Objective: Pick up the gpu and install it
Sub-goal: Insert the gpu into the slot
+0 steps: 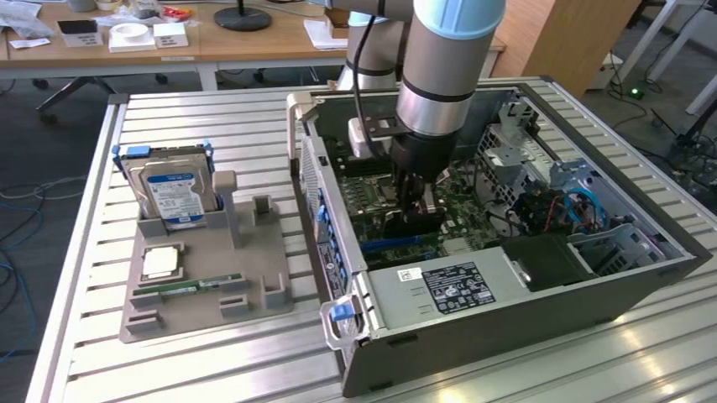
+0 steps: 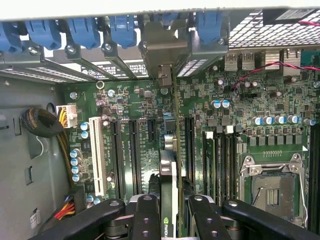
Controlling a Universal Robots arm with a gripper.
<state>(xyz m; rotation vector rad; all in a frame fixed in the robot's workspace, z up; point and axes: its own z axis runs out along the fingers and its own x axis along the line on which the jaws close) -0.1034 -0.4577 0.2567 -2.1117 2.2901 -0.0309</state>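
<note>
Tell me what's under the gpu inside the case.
The green motherboard, with black expansion slots on either side of the gpu. Whatever lies directly beneath is covered by the card.

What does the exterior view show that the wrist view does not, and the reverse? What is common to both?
Exterior view adds: the hard drive standing in the grey parts holder, a memory stick lying there, and the power supply. Wrist view adds: how the gpu stands edge-on between the fingers, its metal bracket near the rear slot openings, the white expansion slot and the empty CPU socket. Both share: the gripper inside the open computer case, over the green motherboard.
</note>
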